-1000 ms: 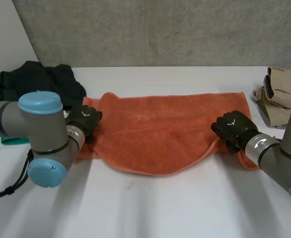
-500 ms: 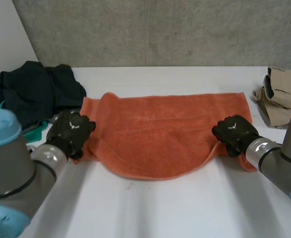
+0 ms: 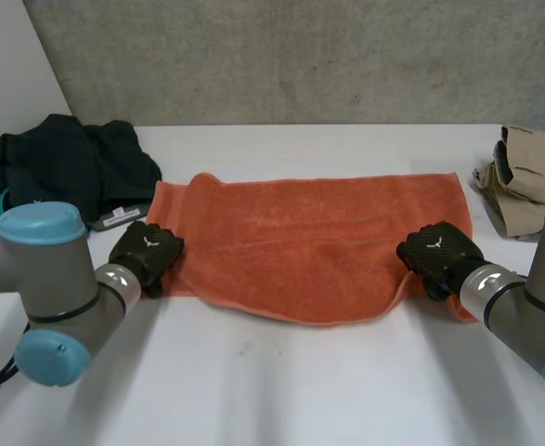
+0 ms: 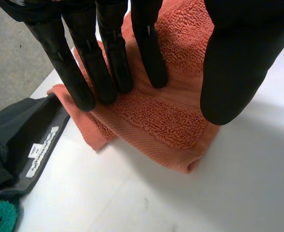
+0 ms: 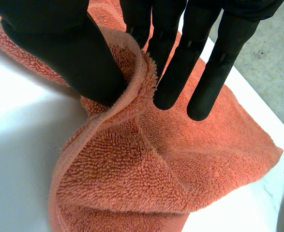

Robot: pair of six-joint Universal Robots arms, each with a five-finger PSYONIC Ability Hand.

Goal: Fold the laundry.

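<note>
An orange terry-cloth towel, rough and looped with a flatter woven band, lies on a smooth, matt white table. The left hand and right hand are smooth black plastic, faintly glossy.

left hand drawn nearer, orange towel's near left corner pulled inward
</note>
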